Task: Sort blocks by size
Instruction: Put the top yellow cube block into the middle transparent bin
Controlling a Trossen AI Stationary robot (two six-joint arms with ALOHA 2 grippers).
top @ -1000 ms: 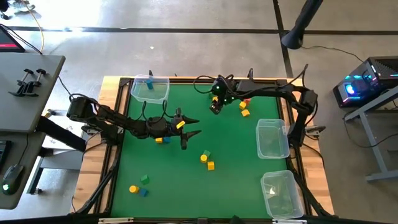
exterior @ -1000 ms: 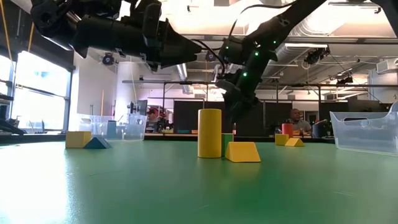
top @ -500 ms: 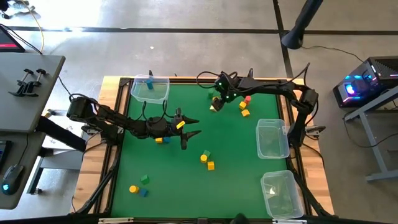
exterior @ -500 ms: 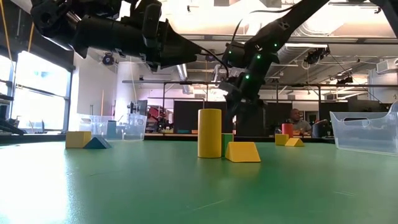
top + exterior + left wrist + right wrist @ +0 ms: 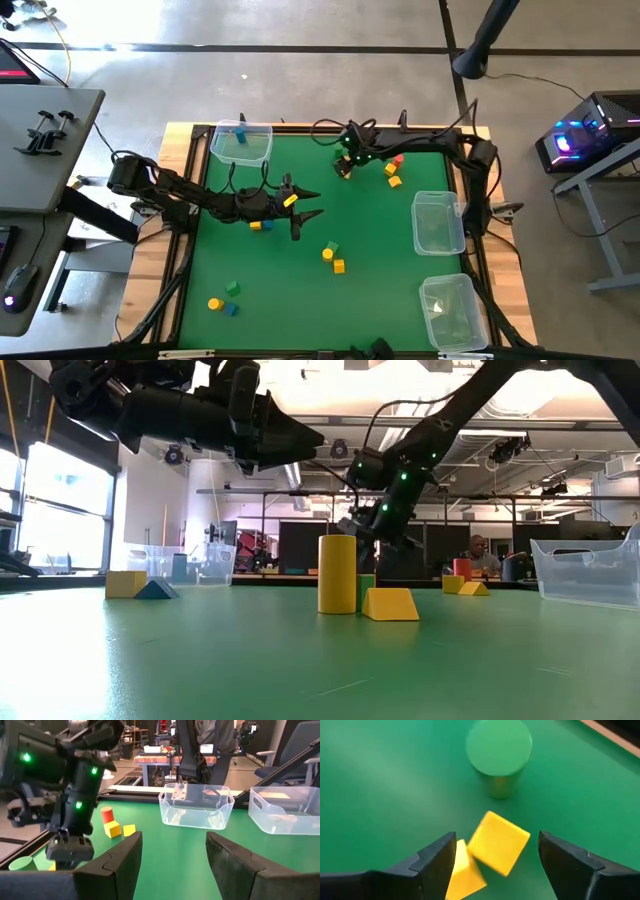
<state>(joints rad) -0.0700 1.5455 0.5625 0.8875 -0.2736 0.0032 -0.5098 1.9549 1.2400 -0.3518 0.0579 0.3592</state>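
Observation:
My right gripper (image 5: 343, 168) hangs open over the far middle of the green mat. In the right wrist view its fingers stand on either side of a tilted yellow cube (image 5: 497, 842) without touching it. A second yellow block (image 5: 465, 870) lies against the cube, and a green cylinder (image 5: 499, 747) stands just beyond. My left gripper (image 5: 318, 203) is open and empty above the mat's middle left. Other blocks lie scattered: a red one (image 5: 398, 158) and two yellow ones (image 5: 392, 176) at the far right, and a small group (image 5: 332, 256) at the centre.
One clear tub (image 5: 241, 143) at the far left corner holds a blue block. Two clear tubs (image 5: 437, 220) (image 5: 448, 310) stand along the right edge. A yellow and a blue block (image 5: 260, 226) lie under my left arm. Three blocks (image 5: 224, 300) lie near the front left.
My right gripper has turned at the wrist and come down slightly over the far blocks.

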